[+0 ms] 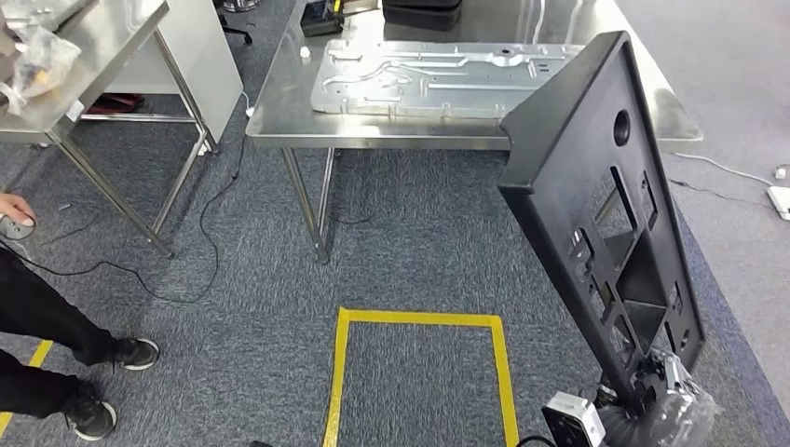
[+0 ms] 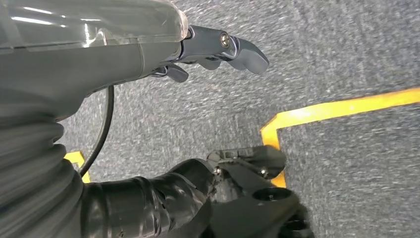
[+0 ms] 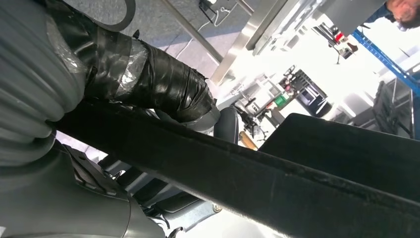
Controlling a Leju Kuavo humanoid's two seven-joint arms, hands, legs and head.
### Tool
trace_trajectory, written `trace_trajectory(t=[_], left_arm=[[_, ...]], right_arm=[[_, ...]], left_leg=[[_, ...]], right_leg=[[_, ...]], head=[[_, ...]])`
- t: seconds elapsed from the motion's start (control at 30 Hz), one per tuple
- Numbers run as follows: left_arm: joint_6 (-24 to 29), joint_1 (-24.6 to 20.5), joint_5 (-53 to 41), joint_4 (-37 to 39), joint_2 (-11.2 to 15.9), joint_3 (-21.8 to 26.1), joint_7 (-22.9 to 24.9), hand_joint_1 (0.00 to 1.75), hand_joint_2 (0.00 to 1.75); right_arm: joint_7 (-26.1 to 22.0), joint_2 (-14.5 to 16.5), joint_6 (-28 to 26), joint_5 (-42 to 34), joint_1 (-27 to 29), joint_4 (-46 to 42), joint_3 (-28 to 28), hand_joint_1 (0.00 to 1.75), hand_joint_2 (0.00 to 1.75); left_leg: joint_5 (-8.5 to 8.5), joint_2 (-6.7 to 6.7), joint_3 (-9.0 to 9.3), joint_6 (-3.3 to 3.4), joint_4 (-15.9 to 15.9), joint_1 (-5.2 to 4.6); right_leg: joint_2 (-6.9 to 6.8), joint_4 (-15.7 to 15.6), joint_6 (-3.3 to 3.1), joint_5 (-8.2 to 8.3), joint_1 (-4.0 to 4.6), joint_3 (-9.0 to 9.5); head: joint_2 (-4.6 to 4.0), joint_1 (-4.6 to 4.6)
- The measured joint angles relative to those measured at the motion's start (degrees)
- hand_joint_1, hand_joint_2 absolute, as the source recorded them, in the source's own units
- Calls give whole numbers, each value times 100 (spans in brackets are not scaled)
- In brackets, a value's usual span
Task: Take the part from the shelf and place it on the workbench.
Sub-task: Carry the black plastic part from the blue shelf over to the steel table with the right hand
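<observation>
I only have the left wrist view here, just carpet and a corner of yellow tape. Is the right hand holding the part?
Observer: Yes. In the head view the right hand grips the lower end of the black part, which stands tilted upward.
Operator: Is the workbench in sight?
Observer: Yes, the steel workbench is ahead, beyond the yellow taped rectangle on the floor.
Operator: Anything on it?
Observer: A silver metal plate lies flat across its top.
</observation>
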Motion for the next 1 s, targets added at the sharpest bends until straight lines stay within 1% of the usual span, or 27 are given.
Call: trace_trajectory(t=[0.03,0.1,0.13,0.17,0.2,0.23,0.27,0.3,0.33,0.37,0.4,0.43,0.47,0.5,0.57,0.6,0.63,0.67,0.7,0.77,0.8,0.83,0.87,0.9,0.93,0.97,1.0], left_arm=[[-1,-4,0,0,2,0,0,0,175],[-3,-2,2,0,1,1,-1,0,175],[-8,2,3,0,1,1,-1,0,175],[-13,5,4,0,0,2,-2,0,175],[-20,5,4,0,-1,2,-2,0,175],[-26,1,3,0,-1,2,-3,0,175],[-30,-2,3,0,-1,2,-2,0,175],[-33,-2,3,0,-1,1,-2,0,175],[-34,0,3,0,-1,1,-1,0,175],[-34,4,3,0,-1,2,0,0,175],[-34,8,3,0,-2,2,1,0,175],[-34,9,2,0,-3,3,1,0,175],[-34,7,1,0,-4,3,2,0,175],[-34,2,-1,0,-5,3,2,0,175],[-33,-10,-4,0,-5,2,2,0,175],[-33,-14,-7,0,-4,3,3,0,175],[-32,-18,-10,0,-3,3,3,0,175],[-33,-22,-14,0,-2,4,4,0,175],[-33,-23,-17,0,-1,4,4,0,175],[-38,-18,-33,0,-1,4,4,0,175],[-42,-11,-43,0,-1,3,6,0,175],[-45,-3,-52,0,-1,3,7,0,175],[-49,2,-56,0,-1,3,8,0,175],[-50,4,-60,0,-1,3,8,0,175],[-50,4,-61,0,2,3,9,0,175],[-50,0,-62,0,7,3,9,0,175],[-51,-8,-66,0,11,3,10,0,175]], right_arm=[[0,-1,0,0,-5,2,1,175,175],[1,-1,-1,0,-8,-1,0,175,175],[2,-2,-1,1,-12,-3,1,175,175],[4,-2,-1,1,-17,-5,1,175,175],[8,-4,-1,2,-21,-5,1,175,175],[14,-6,0,2,-25,-3,0,175,175],[19,-9,0,1,-25,0,0,175,175],[24,-11,0,1,-24,4,0,175,175],[28,-13,0,0,-24,7,0,175,175],[28,-14,0,0,-24,9,0,175,175],[27,-14,0,-1,-26,9,0,175,175],[26,-14,0,-4,-31,12,0,175,175],[21,-14,0,-7,-39,14,-1,175,175],[16,-14,0,-9,-46,17,-1,175,175],[10,-15,0,-14,-60,20,-4,175,175],[10,-15,0,-15,-65,20,-6,175,175],[10,-16,0,-16,-73,19,-9,175,175],[9,-16,0,-16,-85,17,-12,175,175],[8,-16,0,-15,-100,16,-15,175,175],[7,-17,0,-9,-135,16,-21,175,175],[7,-18,0,-5,-150,16,-24,175,175],[8,-20,0,1,-165,16,-27,175,175],[9,-22,0,7,-181,16,-31,175,175],[10,-23,0,11,-198,15,-34,175,175],[10,-25,0,15,-216,15,-37,175,175],[11,-27,0,17,-235,15,-39,175,175],[11,-29,0,18,-251,14,-40,175,175]], left_leg=[[-37,-1,23,19,-32,-19],[-39,-3,63,61,-108,-2],[-36,-2,100,92,-152,15],[-33,-1,141,121,-197,34],[-39,1,179,149,-224,43],[-59,1,206,171,-232,43],[-83,0,231,181,-232,43],[-114,-1,263,184,-230,43],[-152,-3,307,177,-227,44],[-194,-7,362,163,-223,47],[-243,-10,420,142,-217,50],[-291,-12,465,113,-209,45],[-337,-17,492,79,-197,38],[-369,-17,502,46,-191,30],[-403,-15,514,-16,-202,22],[-422,-9,529,-44,-205,30],[-465,-5,525,-74,-153,37],[-552,-2,467,-100,1,45],[-688,-1,332,-123,287,53],[-978,-1,-114,-153,1072,59],[-1027,0,-320,-158,1374,61],[-958,0,-434,-154,1476,61],[-776,0,-441,-139,1357,59],[-507,0,-343,-109,1027,55],[-271,-1,-199,-64,635,41],[-112,0,-62,-21,285,24],[-34,2,33,13,53,5]], right_leg=[[1,-12,36,-15,0,8],[-6,-34,97,-42,-4,44],[-10,24,124,-85,-6,35],[-12,203,148,-180,-6,-41],[-14,498,166,-309,-17,-195],[-13,882,184,-455,-21,-419],[-14,1256,201,-561,-28,-661],[-14,1494,217,-566,-36,-848],[-15,1534,229,-454,-47,-945],[-16,1347,234,-229,-59,-927],[-18,988,231,56,-70,-823],[-20,643,220,258,-70,-700],[-17,359,200,381,-61,-588],[-15,202,176,416,-48,-525],[0,145,114,369,-27,-494],[4,131,80,366,-36,-480],[6,112,40,357,-45,-455],[2,90,4,350,-58,-425],[-7,75,-31,337,-63,-394],[-20,71,-77,296,-51,-353],[-18,71,-87,274,-44,-328],[-12,71,-90,248,-37,-297],[-4,72,-87,221,-30,-255],[4,71,-81,189,-22,-203],[8,69,-71,156,-17,-163],[13,72,-49,122,-4,-132],[14,70,-22,96,0,-117]], head=[[0,-1],[0,-2],[0,0],[0,4],[0,6],[0,10],[0,9],[0,9],[0,9],[0,9],[0,10],[0,11],[0,11],[0,9],[0,3],[0,0],[0,0],[0,-1],[0,-1],[0,-1],[0,0],[0,-1],[0,-1],[0,-1],[0,1],[0,2],[0,2]])
